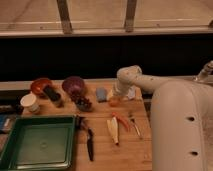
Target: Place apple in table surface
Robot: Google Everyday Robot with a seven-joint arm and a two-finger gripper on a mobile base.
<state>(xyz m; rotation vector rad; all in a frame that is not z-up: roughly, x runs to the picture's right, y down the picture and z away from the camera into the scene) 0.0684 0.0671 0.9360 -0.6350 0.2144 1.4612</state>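
The apple (114,101) is a small yellow-orange fruit low over or on the tan plank table surface (102,155), near its back right; I cannot tell whether it touches the wood. My gripper (117,94) hangs straight down from the white arm (145,82) that reaches in from the right. It sits directly over the apple and hides the apple's top.
A blue object (101,94) lies just left of the apple. Dark grapes (83,104), a purple bowl (74,84), an orange bowl (41,85), a dark can (52,95) and a white cup (31,102) stand further left. A carrot (121,121), a fork (134,125), a knife (90,147) and a green tray (37,145) lie in front.
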